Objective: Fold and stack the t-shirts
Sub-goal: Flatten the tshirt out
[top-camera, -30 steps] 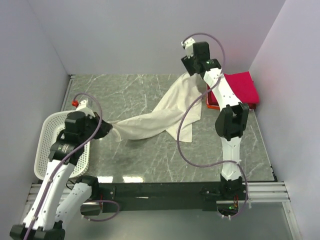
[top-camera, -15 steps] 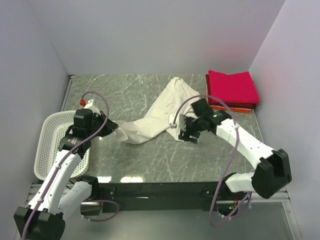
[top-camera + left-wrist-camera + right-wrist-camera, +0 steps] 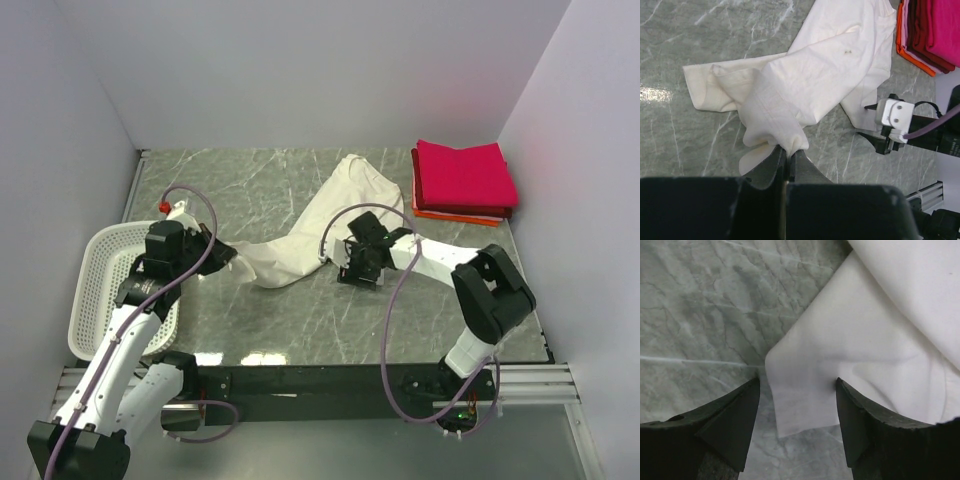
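While over grey marble, left tool tight on cream t-shirt, right tool wide

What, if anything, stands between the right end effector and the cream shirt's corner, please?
Nothing visible does. The right end effector is open and straddles one corner of the cream shirt, which lies flat on the table just ahead of it.

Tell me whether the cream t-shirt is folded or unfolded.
Unfolded: the cream t-shirt lies bunched in a loose diagonal strip on the table, one end pinched in the shut left gripper.
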Controlling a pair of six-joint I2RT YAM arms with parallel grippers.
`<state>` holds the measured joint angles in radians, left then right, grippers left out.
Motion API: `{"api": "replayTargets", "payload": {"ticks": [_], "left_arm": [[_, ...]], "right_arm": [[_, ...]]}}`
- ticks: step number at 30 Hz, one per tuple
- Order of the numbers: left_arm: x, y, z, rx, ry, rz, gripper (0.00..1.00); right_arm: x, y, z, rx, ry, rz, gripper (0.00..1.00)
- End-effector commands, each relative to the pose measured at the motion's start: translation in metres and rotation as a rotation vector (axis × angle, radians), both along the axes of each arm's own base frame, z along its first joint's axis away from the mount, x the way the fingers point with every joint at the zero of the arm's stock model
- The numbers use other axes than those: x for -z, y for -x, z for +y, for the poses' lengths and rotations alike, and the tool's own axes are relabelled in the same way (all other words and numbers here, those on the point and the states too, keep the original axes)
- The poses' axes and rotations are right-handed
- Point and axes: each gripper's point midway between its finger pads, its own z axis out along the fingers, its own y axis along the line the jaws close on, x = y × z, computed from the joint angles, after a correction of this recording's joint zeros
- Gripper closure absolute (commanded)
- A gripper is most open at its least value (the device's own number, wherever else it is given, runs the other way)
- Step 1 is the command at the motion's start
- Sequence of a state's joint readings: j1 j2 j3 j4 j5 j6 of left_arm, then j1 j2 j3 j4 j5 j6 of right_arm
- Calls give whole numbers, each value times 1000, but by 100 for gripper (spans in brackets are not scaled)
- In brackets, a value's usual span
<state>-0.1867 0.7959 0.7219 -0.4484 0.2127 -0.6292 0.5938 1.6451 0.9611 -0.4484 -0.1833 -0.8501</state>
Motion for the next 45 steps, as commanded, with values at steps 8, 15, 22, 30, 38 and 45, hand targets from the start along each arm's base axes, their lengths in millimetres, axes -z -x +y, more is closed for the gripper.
{"api": "replayTargets", "payload": {"ticks": [8,15,22,30,38,45], "left_arm": [[-15,-10,5,-19,-15,-83,100],[-68,-46,20,-131,-30,-199,100],[-173,-150,41,-173,36,-386,100],[-363,-186,65,-84,176,-763,100],[-350,-83,22,158,191,-840,100],[-147,-4,3,208,210,-414,99]], "right_arm": [[3,-6,0,68,43,14,71],[-113,-58,-14,199,-26,-227,100],[-284,-197,-16,437,-223,-619,100],[-541,-212,-45,611,-676,-1160,100],[-535,-104,-97,445,-807,-971,100],[-307,55,-86,18,-448,-500,100]]}}
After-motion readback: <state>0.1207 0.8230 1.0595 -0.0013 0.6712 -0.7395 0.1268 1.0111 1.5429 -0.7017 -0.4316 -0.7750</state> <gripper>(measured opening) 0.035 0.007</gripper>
